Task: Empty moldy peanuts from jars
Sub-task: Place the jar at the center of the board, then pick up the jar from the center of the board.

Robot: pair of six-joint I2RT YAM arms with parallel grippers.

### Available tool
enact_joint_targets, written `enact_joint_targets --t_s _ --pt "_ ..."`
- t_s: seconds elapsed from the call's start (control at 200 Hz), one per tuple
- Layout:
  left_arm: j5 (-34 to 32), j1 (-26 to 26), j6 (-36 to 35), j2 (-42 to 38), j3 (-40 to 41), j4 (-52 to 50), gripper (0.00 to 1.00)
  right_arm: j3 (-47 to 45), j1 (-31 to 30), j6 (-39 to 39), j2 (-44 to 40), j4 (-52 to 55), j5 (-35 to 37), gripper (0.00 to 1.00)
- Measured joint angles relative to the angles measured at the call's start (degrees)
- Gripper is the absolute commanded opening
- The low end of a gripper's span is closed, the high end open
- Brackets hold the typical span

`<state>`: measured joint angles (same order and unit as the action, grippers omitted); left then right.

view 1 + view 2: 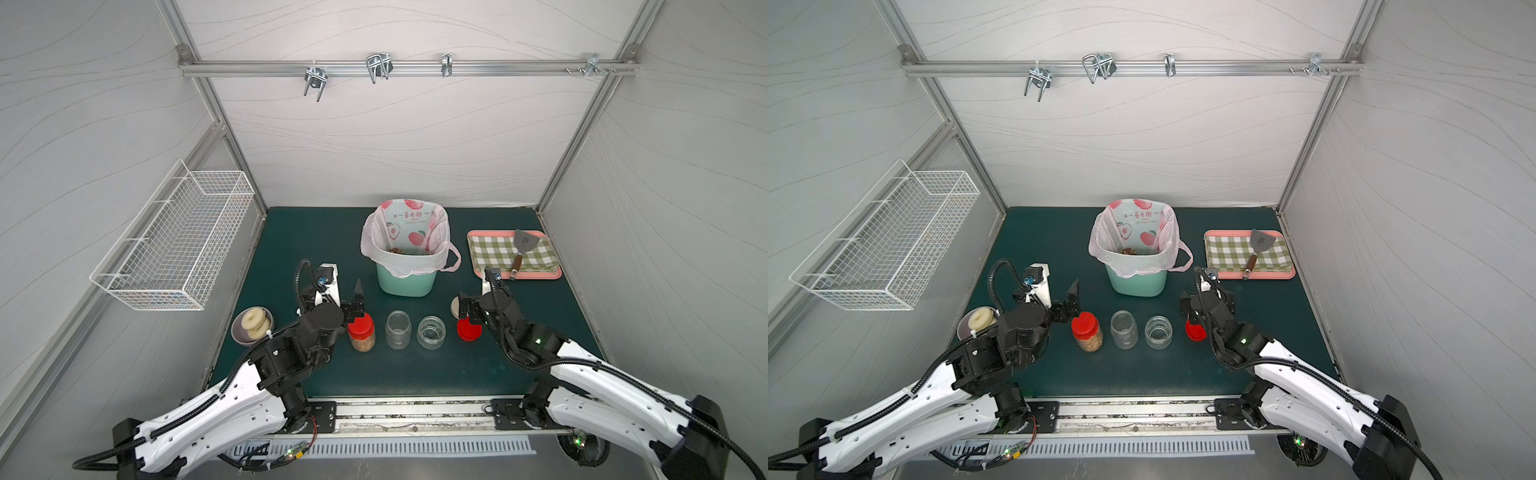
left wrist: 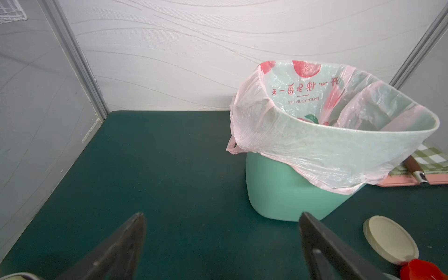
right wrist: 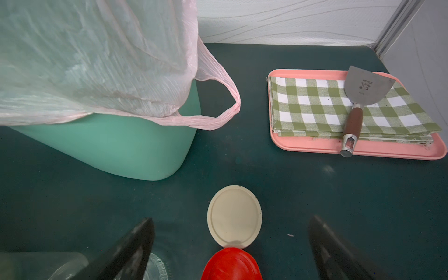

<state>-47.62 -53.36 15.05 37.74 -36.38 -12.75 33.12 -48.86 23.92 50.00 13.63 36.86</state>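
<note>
Top views both show a row of three on the table (image 1: pixel 316 374), on the near side of the mint-green bin (image 1: pixel 406 284): red-lidded jar (image 1: pixel 361 328), tall open jar (image 1: pixel 398 330), short wide jar (image 1: pixel 431 332). Only the red-lidded jar has moldy peanuts (image 1: pixel 362 344) in it, lid on. The other two look empty. Brown bits (image 1: pixel 400 250) lie in the bin's bag (image 1: pixel 374 237), prob. peanuts.

Left gripper (image 1: pixel 358 297) is spread wide and empty, just behind the red-lidded jar on the bin side. Left wrist view shows only bare table btw its fingers (image 2: pixel 121 247). Right gripper (image 3: pixel 231 228) is also wide and empty, over the loose red lid (image 3: pixel 231 264) and beige lid (image 3: pixel 234 215), which overlap at one edge.

Step in hand, as I judge it: open the last jar. To do it well:
- One gripper clamps the clear body low, well under the lid, so the jar can't spin.
- Other gripper comes down square on the lid, closes on the rim, and turns w/o lifting till the thread lets go.
- Left gripper is nearest, so it suits the body hold.
- Right gripper must pass both empty jars, so go high, not through them.
- Park the lid w/ the other lids.
- Tip slowly w/ the mouth inside the bin rim. The bag is loose, so keep off the plastic.
</note>
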Motion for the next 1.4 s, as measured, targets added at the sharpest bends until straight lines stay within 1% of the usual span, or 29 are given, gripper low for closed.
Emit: enact_joint_targets --t_s 0.17,0.35,0.44,0.525,0.615,0.68,0.775,0.946,1.056,1.181,1.266,1.401 --pt "0.92 0.07 -1.38 -4.42 4.09 3.74 0.99 1.27 0.04 -1.64 1.46 0.11 -3.85 0.99" --pt "1.27 0.15 -2.73 -13.31 7.96 4.85 1.0 4.44 0.09 -3.96 0.87 3.23 -10.56 0.99" --pt "1.09 0.48 -3.26 -15.98 8.63 4.96 1.0 9.01 0.11 -5.09 0.96 6.69 -14.6 0.99" --pt "0.79 0.94 -3.34 -16.55 9.33 4.74 0.98 14.47 0.11 -5.88 2.32 10.51 -18.69 0.99" --pt "0.81 1.92 -3.26 -16.52 9.86 4.24 0.97 21.44 -0.24 -6.43 6.21 15.34 -23.37 0.99" --pt "0.74 2.99 -2.73 -16.52 9.94 3.39 0.96 26.36 -1.7 -6.73 10.05 18.49 -26.01 0.99" --pt "1.09 6.23 -0.85 -16.72 9.94 1.09 0.96 31.47 -5.66 -7.04 15.04 22.12 -28.81 0.99" --pt "4.44 16.0 4.42 -19.06 9.94 -4.63 0.99 35.69 -12.46 -7.02 21.27 24.11 -34.45 0.99" --pt "9.44 23.32 7.54 -18.29 9.94 -7.15 0.99 37.59 -15.3 -7.02 25.07 23.91 -36.35 0.99" --pt "16.44 30.71 10.45 -14.1 9.92 -8.59 0.99 40.72 -17.29 -7.34 30.53 23.28 -37.53 0.99" --pt "19.74 33.24 11.78 -12.94 9.92 -9.51 0.99 44.19 -18.36 -8.41 35.06 23.41 -37.79 0.99" --pt "21.84 34.32 12.74 -14.69 9.92 -10.78 0.99 50.84 -19.96 -10.86 42.01 23.78 -37.88 0.99"
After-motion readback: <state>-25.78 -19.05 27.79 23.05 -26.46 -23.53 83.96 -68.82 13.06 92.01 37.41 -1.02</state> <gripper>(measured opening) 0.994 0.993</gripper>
